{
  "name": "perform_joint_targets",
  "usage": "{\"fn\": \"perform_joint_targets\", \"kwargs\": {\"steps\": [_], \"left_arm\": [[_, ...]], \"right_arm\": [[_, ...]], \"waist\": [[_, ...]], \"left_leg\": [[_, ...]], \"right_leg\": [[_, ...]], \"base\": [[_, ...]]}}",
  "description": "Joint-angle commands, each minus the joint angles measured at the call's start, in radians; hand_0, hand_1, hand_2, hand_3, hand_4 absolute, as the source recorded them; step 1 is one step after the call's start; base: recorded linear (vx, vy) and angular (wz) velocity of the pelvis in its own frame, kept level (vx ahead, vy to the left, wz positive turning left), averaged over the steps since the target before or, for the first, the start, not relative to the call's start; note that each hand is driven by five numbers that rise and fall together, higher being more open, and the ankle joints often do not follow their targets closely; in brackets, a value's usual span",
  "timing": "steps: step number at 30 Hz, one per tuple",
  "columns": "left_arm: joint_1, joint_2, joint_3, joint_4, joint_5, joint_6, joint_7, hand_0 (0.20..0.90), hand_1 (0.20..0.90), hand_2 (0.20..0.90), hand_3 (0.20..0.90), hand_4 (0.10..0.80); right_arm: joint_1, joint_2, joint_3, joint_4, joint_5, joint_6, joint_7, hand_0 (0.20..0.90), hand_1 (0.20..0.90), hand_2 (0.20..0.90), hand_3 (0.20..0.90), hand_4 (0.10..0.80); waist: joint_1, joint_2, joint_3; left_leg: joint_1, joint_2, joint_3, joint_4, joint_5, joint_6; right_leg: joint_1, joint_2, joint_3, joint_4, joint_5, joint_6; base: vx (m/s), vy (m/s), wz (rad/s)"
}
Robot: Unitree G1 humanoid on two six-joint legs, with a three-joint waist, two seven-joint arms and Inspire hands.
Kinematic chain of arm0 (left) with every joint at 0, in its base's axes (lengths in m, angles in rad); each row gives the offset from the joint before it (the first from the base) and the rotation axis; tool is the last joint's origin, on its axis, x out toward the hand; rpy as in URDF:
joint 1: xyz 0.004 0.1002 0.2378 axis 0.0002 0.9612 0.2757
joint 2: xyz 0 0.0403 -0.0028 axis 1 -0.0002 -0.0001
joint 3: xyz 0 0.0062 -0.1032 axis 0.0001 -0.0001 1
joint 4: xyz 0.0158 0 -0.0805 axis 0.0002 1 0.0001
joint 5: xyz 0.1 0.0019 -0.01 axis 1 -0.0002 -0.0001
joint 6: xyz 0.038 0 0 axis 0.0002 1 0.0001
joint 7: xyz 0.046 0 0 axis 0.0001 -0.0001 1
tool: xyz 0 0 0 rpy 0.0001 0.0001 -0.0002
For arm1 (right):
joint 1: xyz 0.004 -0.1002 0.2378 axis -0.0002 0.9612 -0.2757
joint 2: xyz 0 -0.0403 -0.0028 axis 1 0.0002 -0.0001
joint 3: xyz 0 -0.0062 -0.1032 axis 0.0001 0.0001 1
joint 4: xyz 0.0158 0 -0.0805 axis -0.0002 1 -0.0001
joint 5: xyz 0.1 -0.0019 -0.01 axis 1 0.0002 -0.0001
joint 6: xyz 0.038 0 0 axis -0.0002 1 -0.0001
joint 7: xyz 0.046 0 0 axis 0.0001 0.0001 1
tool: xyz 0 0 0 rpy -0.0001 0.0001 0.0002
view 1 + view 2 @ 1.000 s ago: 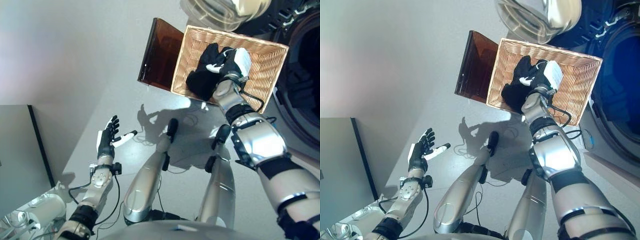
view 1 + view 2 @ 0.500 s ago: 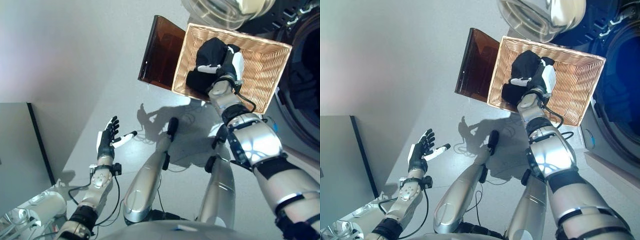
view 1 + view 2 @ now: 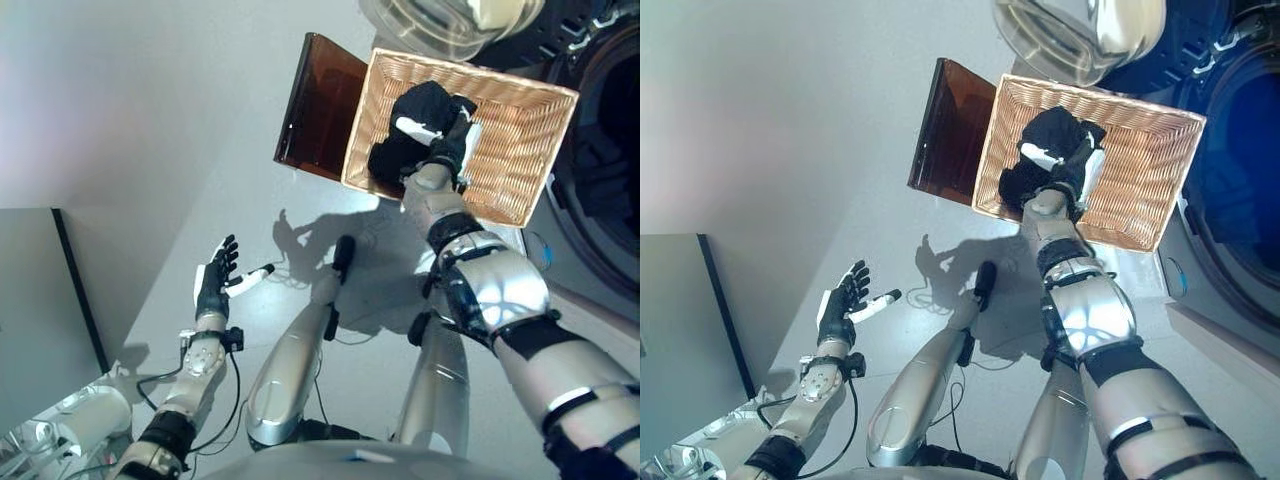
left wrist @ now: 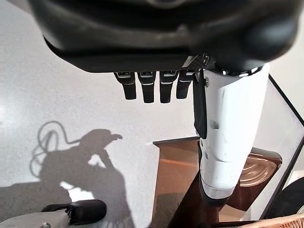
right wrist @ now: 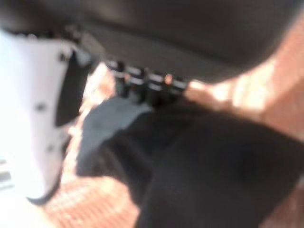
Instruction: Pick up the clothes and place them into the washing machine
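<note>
A heap of black clothes [image 3: 420, 100] lies in the left half of a wicker basket [image 3: 515, 130] on the floor. My right hand [image 3: 450, 140] is down in the basket on the heap's near side. Its white-covered thumb [image 3: 415, 127] lies across the cloth. In the right wrist view the fingers [image 5: 147, 85] reach out fairly straight onto the black clothes [image 5: 213, 166], with the thumb [image 5: 38, 109] spread wide, so the hand is open. My left hand [image 3: 213, 280] hangs open and empty over the bare floor at lower left. The washing machine's dark drum opening [image 3: 610, 170] is right of the basket.
The machine's round glass door [image 3: 450, 20] hangs open above the basket's far edge. A brown translucent panel [image 3: 320, 105] stands against the basket's left side. A grey cabinet [image 3: 40, 300] is at the lower left.
My right hand has opened and turned, its thumb now over the cloth. The black heap has bunched up a little. The left hand has stayed still.
</note>
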Motion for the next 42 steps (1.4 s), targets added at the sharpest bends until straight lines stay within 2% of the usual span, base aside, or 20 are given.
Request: {"fn": "perform_joint_targets", "kwargs": {"steps": [1, 9, 15, 19, 30, 42], "left_arm": [[-0.004, 0.067, 0.001, 0.001, -0.018, -0.029, 0.059, 0.9, 0.9, 0.9, 0.9, 0.8], [-0.014, 0.072, -0.009, -0.004, -0.03, -0.026, 0.065, 0.9, 0.9, 0.9, 0.9, 0.8], [-0.015, 0.08, -0.012, -0.017, -0.034, -0.03, 0.063, 0.9, 0.9, 0.9, 0.9, 0.8], [-0.017, 0.087, -0.014, -0.028, -0.034, -0.037, 0.056, 0.9, 0.9, 0.9, 0.9, 0.8], [-0.011, 0.115, -0.008, -0.112, -0.033, -0.061, 0.01, 0.9, 0.9, 0.9, 0.9, 0.8], [-0.011, 0.116, -0.021, -0.168, -0.036, -0.057, -0.065, 0.9, 0.9, 0.9, 0.9, 0.8]], "right_arm": [[-0.025, 0.089, -0.02, -0.064, 0.111, -0.085, 0.01, 0.9, 0.9, 0.9, 0.9, 0.8], [-0.005, 0.141, -0.03, -0.1, 0.232, -0.126, 0.013, 0.9, 0.9, 0.9, 0.9, 0.8], [-0.003, 0.148, -0.015, -0.086, 0.203, -0.103, 0.02, 0.9, 0.9, 0.9, 0.9, 0.8], [-0.039, 0.135, 0.046, -0.046, 0.048, -0.024, 0.044, 0.9, 0.9, 0.9, 0.9, 0.8], [-0.139, -0.015, 0.222, 0.093, -0.455, 0.165, 0.126, 0.9, 0.9, 0.9, 0.9, 0.8], [-0.181, -0.144, 0.29, 0.153, -0.668, 0.243, 0.211, 0.9, 0.9, 0.9, 0.9, 0.8]], "waist": [[0.011, 0.052, 0.017], [0.017, 0.052, 0.017], [0.026, 0.053, 0.017], [0.042, 0.06, 0.017], [0.108, 0.107, 0.017], [0.16, 0.156, 0.017]], "left_leg": [[-0.002, -0.055, 0.042, -0.01, -0.02, -0.021], [-0.005, -0.057, 0.045, -0.008, -0.022, -0.022], [-0.01, -0.059, 0.04, -0.005, -0.022, -0.022], [-0.019, -0.061, 0.032, -0.004, -0.018, -0.022], [-0.056, -0.077, -0.015, -0.015, 0.009, -0.025], [-0.078, -0.099, -0.063, -0.029, 0.028, -0.021]], "right_leg": [[0.022, 0.028, 0.008, 0.105, -0.144, -0.004], [0.025, 0.028, 0.006, 0.098, -0.14, -0.002], [0.027, 0.024, 0.003, 0.093, -0.137, 0.001], [0.025, 0.02, -0.002, 0.094, -0.135, 0.003], [-0.003, -0.005, -0.041, 0.121, -0.142, 0.012], [-0.04, -0.035, -0.068, 0.177, -0.166, 0.015]], "base": [[0.0, 0.0, 0.0], [0.0, 0.0, 0.0], [0.0, 0.0, 0.02], [-0.007, -0.015, 0.11], [-0.01, -0.014, 0.19], [-0.016, 0.006, 0.14]]}}
